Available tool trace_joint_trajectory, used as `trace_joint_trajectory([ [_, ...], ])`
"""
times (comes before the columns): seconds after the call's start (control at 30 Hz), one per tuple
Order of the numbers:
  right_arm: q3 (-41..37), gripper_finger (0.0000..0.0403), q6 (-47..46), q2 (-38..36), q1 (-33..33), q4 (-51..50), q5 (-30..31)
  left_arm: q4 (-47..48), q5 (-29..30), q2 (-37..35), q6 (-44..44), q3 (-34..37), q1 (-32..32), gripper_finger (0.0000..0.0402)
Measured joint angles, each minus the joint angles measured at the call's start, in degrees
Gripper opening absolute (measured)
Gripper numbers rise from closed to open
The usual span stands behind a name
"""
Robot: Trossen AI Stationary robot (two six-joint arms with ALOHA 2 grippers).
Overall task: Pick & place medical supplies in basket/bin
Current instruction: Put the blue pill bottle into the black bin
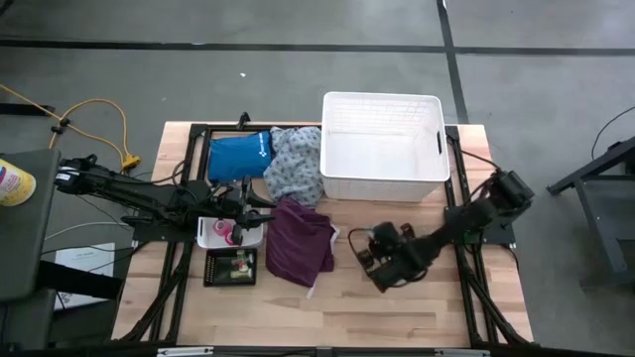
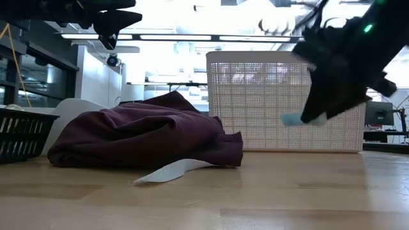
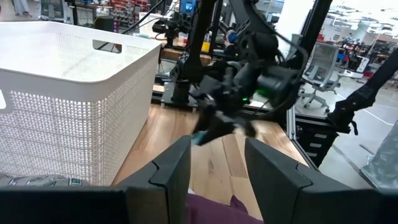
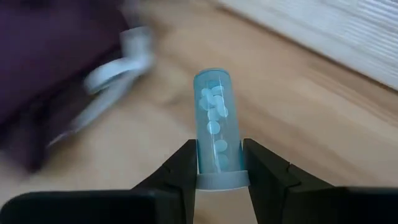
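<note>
The little blue vial with white pills inside is pinched near its capped end between the right hand fingers, lifted clear off the table so it can probably go over the wall of the white lattice basket just beyond it. Maroon garment lies off to its side. Left hand hovers over that garment, fingers narrowly apart and holding nothing.

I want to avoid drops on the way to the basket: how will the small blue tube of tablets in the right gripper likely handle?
The blue tube looks rigid and light, so the right gripper, pinching only its capped end, should carry it easily. Smooth clear plastic may slip between the fingers. Being round, it will probably roll if released on the wooden table.
</note>
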State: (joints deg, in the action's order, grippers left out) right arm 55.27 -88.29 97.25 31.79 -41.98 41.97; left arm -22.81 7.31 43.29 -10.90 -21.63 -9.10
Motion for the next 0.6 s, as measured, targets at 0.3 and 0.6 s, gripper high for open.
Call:
trace_joint_trajectory([
  [0.3, 0.0, 0.0102, 28.2, -2.9, 4.2, 21.0, -3.9, 0.0, 0.0, 0.0, 0.0, 0.0, 0.0, 0.0146],
  [0.6, 0.0, 0.0102, 31.6, -2.9, 3.2, 25.9, -8.7, 0.0, 0.0, 0.0, 0.0, 0.0, 0.0, 0.0146],
])
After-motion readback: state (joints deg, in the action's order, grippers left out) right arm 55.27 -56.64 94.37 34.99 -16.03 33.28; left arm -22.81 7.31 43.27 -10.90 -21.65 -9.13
